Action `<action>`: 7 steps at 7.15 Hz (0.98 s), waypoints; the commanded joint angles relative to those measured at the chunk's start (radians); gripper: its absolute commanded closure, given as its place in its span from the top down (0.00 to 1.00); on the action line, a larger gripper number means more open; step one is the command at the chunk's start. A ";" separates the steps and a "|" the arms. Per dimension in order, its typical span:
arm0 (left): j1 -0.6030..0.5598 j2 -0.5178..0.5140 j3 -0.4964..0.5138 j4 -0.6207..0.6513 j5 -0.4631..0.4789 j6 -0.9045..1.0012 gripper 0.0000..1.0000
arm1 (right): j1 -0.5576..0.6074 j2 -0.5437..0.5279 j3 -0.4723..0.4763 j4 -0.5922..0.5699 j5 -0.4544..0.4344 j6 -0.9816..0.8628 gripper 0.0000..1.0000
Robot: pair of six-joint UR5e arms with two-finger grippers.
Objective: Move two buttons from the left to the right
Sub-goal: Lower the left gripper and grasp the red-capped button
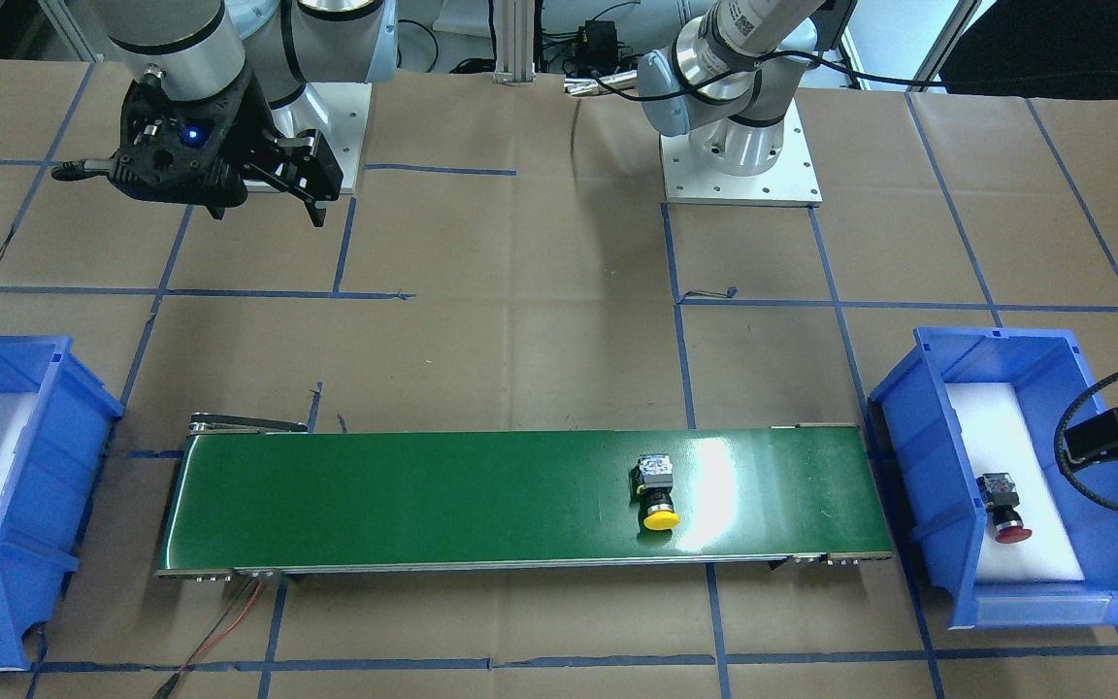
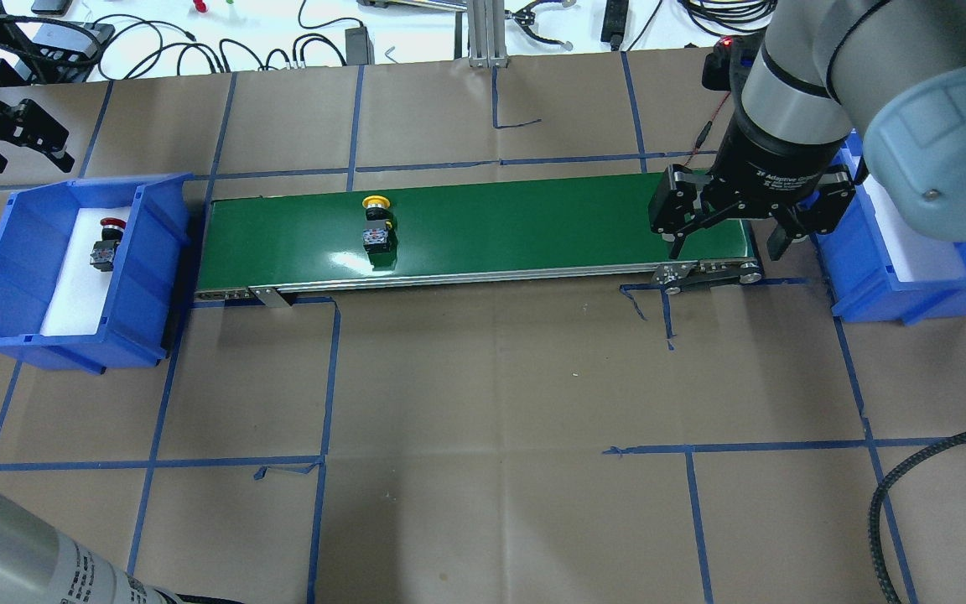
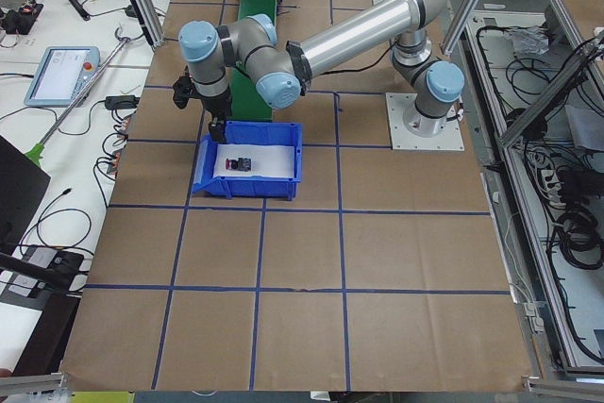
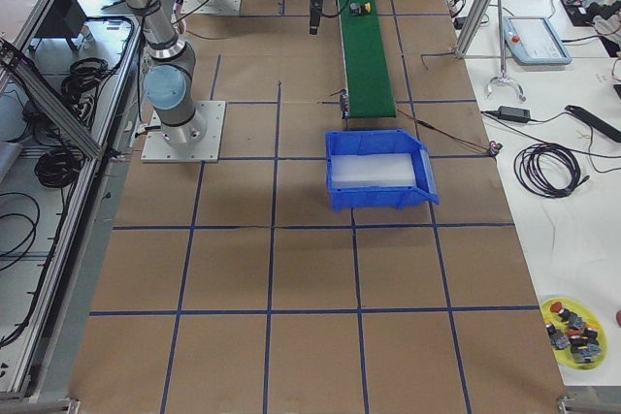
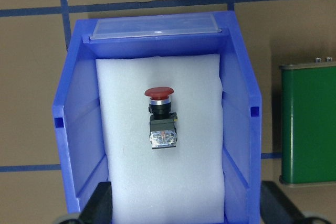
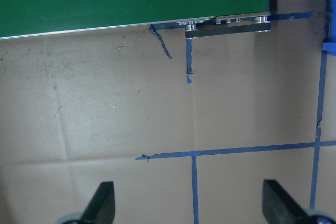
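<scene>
Brown-paper table [image 2: 483,377], taped grid. Fingers [image 5: 97,205] spread, nothing held on left gripper [image 2: 26,151] by left bin [image 2: 156,252]; red button [image 2: 106,242] inside on foam [image 2: 72,285]. Same on right gripper [image 2: 726,247] near conveyor [image 2: 533,226] exit; yellow button [image 2: 376,222] well back, toward left end. Risk: lying sideways, may roll out of the pinch or overrun the exit.

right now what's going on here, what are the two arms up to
The job is carrying two buttons from the left bin to the right bin over a green conveyor. The yellow button lies on the conveyor, nearer its left end; the red button lies in the left bin, under the open, empty left gripper. The right gripper hovers open at the conveyor's right end. No button is in the right bin yet.
</scene>
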 commanded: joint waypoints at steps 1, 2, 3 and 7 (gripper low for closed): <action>-0.003 -0.042 -0.019 0.054 -0.008 -0.004 0.99 | 0.000 0.000 -0.001 -0.001 -0.001 0.000 1.00; -0.003 -0.056 -0.043 0.085 -0.006 -0.004 0.98 | -0.003 0.000 0.001 -0.003 -0.004 0.000 1.00; 0.002 -0.056 -0.089 0.149 -0.008 -0.002 0.97 | -0.005 0.002 0.001 -0.003 -0.004 0.000 1.00; 0.009 -0.070 -0.255 0.370 -0.008 -0.002 0.97 | -0.005 0.002 0.001 -0.004 0.002 0.000 1.00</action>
